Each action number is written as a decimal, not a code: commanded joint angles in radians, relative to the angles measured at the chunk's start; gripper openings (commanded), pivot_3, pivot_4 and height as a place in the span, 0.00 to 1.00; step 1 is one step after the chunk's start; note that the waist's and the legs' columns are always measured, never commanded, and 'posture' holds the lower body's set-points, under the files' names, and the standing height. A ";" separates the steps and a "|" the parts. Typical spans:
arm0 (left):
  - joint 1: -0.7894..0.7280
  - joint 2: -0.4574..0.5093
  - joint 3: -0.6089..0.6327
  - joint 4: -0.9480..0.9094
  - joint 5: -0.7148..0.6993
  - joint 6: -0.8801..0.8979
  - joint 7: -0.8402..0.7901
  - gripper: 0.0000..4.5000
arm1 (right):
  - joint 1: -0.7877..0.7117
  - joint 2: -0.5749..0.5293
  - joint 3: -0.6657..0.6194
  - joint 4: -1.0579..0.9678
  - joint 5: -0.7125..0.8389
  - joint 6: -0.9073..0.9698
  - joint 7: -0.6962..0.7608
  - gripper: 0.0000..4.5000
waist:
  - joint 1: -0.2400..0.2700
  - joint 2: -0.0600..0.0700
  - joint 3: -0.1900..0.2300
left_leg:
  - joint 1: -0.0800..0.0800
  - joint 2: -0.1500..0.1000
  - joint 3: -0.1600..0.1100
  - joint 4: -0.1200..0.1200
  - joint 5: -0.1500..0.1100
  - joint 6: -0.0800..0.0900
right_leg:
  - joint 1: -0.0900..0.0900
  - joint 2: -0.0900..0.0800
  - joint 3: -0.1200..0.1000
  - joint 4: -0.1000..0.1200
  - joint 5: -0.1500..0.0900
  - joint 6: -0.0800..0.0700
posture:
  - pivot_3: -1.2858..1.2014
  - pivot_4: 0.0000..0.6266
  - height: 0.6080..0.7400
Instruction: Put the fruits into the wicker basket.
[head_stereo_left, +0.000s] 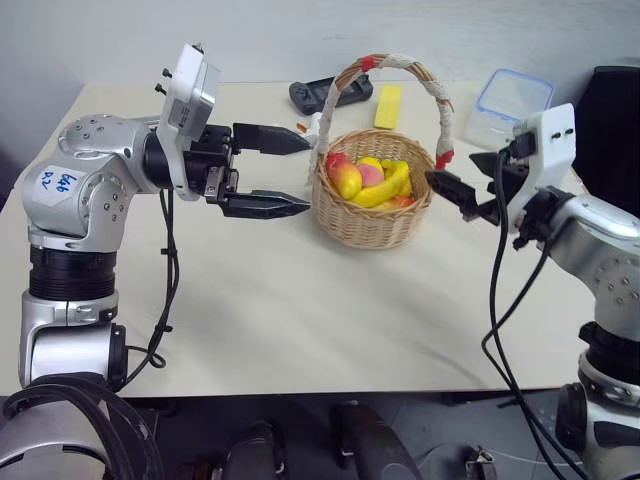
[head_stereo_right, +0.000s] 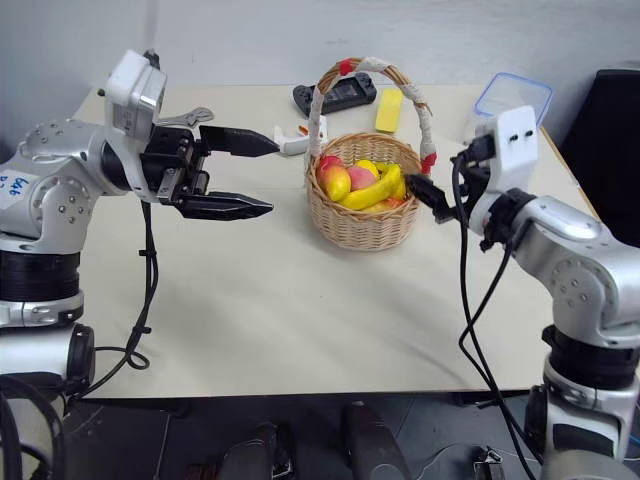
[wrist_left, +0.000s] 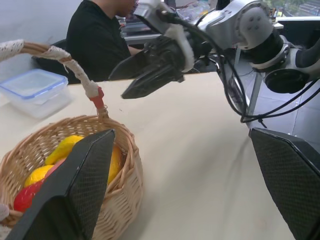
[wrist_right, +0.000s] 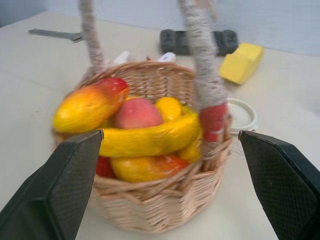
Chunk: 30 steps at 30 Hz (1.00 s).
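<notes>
Wicker basket (head_stereo_left: 372, 215): round, tan, standing upright near the middle of the table (head_stereo_left: 270, 310), its taped handle (head_stereo_left: 404, 66) arching over the load. Contents: banana (head_stereo_left: 385, 188), lying across the top of the pile with its long axis running roughly from eight o'clock to two o'clock in the head views; mango (head_stereo_left: 347, 180), at the nine o'clock side of the bowl, red end toward the far rim; peach (head_stereo_left: 369, 175), just behind the banana; lemon (wrist_right: 168, 107), beside the peach; a further red-and-yellow fruit low in the pile, partly hidden, probably a second mango. No fruit is seen loose on the table, so the filling is judged done or close to it. Left gripper (head_stereo_left: 280, 172): at nine o'clock of the basket, just beside its rim, level and pointing toward it, fingers spread wide and holding nothing. Right gripper (head_stereo_left: 462, 189): at three o'clock, near the handle's red band, pointing at the basket, fingers likewise spread and empty. Both sit near, the right one closer. Beyond the basket: yellow block (head_stereo_left: 388, 106) and black controller (head_stereo_left: 330, 92) at twelve o'clock, clear lidded box (head_stereo_left: 512, 104) at two o'clock, wrench (head_stereo_right: 185, 118) at ten o'clock; none belongs to the load.
</notes>
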<state>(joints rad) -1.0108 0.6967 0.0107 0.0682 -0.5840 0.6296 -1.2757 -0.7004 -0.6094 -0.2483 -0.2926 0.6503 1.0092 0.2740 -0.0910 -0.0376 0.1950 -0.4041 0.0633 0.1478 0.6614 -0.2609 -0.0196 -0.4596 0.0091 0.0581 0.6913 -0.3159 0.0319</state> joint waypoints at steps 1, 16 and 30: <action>-0.027 -0.009 0.008 0.001 0.007 -0.020 0.013 1.00 | -0.055 0.036 0.070 0.124 -0.098 -0.140 0.021 0.99 | -0.002 0.000 0.000 | 0.000 0.000 0.000 0.000 0.000 0.000 | 0.000 0.000 0.000 0.000 0.000 0.000 | 0.52 0.24 1.00; 0.004 -0.008 0.026 -0.036 -0.007 -0.015 0.041 1.00 | -0.128 0.117 0.120 0.473 -0.332 -0.600 0.096 0.08 | -0.005 0.000 0.000 | 0.000 0.000 0.000 -0.008 0.000 -0.002 | -0.003 0.000 0.000 -0.002 0.001 0.000 | 0.52 0.24 1.00; -0.006 -0.040 0.015 0.017 0.002 -0.046 0.032 1.00 | 0.332 -0.148 -0.397 -0.015 -0.088 -0.356 0.186 0.05 | 0.028 0.000 0.000 | 0.001 -0.001 -0.001 -0.007 0.000 -0.002 | 0.000 0.000 0.000 -0.003 0.000 0.000 | 0.52 0.24 1.00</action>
<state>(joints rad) -1.0030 0.6579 0.0182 0.0944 -0.5821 0.5999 -1.2371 -0.3824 -0.7374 -0.5517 -0.2510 0.5227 0.6397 0.4529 -0.0633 -0.0377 0.1951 -0.4031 0.0619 0.1468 0.6545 -0.2610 -0.0219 -0.4595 0.0088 0.0579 0.6890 -0.3156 0.0321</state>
